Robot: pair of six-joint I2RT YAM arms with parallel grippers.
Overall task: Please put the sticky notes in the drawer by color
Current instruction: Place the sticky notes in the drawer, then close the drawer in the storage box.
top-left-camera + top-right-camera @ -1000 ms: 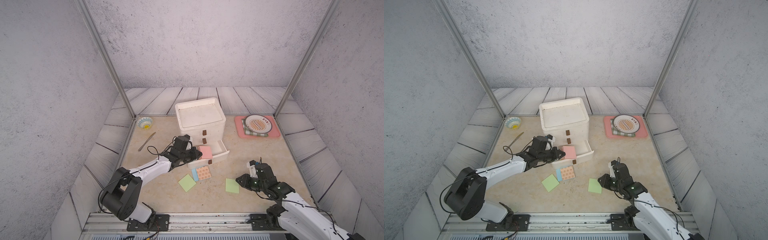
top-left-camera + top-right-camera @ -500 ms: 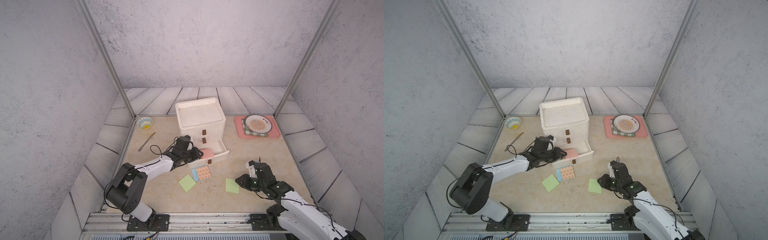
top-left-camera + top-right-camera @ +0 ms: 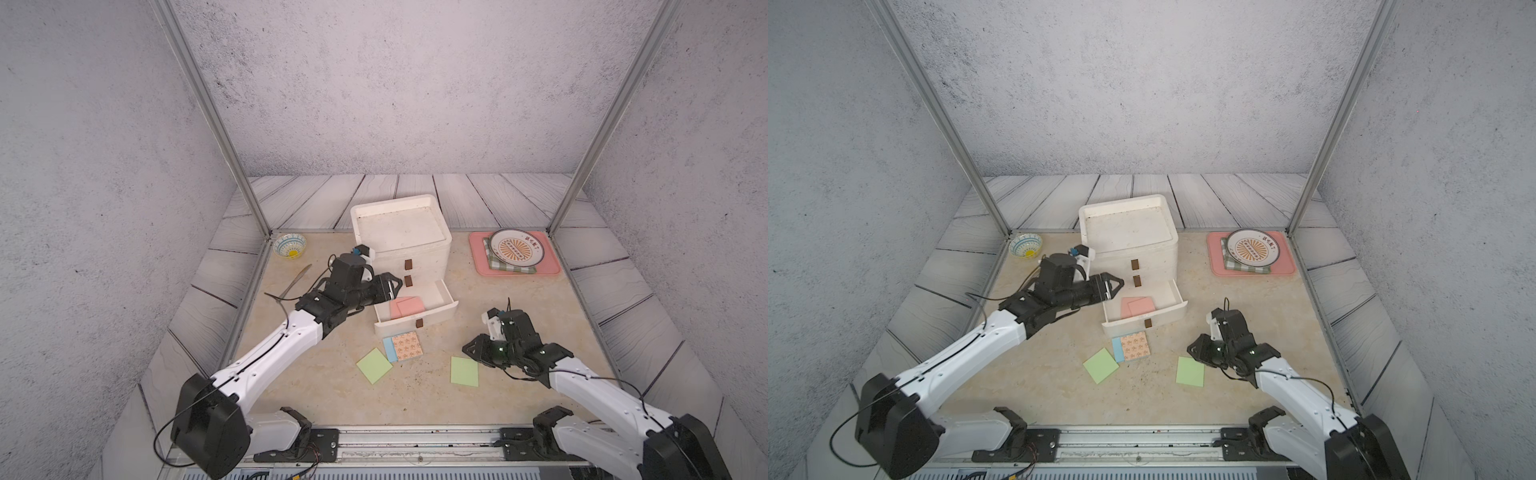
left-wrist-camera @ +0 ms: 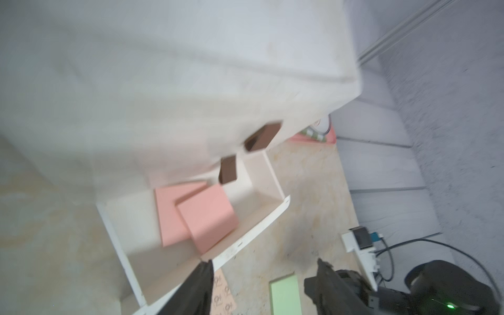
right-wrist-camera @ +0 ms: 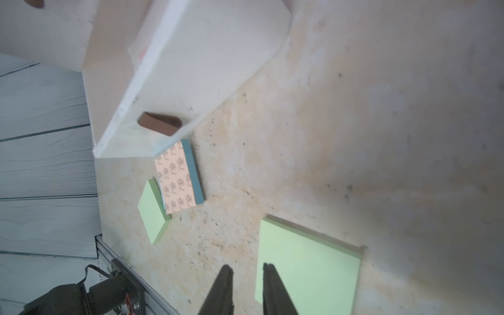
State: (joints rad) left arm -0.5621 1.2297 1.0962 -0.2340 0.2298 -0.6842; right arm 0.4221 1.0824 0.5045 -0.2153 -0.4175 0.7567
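The sticky notes are small square paper pads. I judge them light and fairly stiff as blocks. They sit very low on the bench [image 3: 519, 299], and a top sheet could curl or peel if it is pinched alone.

2 pink pads [image 3: 407, 307] lie overlapping in the open bottom drawer [image 3: 440, 312] of the white drawer cabinet [image 3: 432, 253]. The 2 drawers above it are shut. The left claw [image 3: 392, 286] hangs over that drawer's left rear corner, spread apart and empty.

At least 3 pads lie out on the bench:
- The right green pad [image 5: 308, 261] lies flat just beside the right claw [image 5: 246, 268]. That claw hovers low with its fingers drawn to a narrow slit and nothing between them.
- The left green pad [image 3: 374, 365] lies further along, with its corner at the orange-patterned pad.
- The orange-patterned pad [image 3: 408, 345] sits just in front of the open drawer. It shows a blue strip along 1 side, and I cannot tell whether that is a separate pad.

The best hold is probably across 2 opposite edges, with the fingertips down at the bench so they pinch the full thickness. That would need the right claw opened wider than the pad. The bench looks smooth, so a pad touched on 1 side first may slide away. The orange pad is crowded on its drawer side, so its other pair of edges looks the easier hold.
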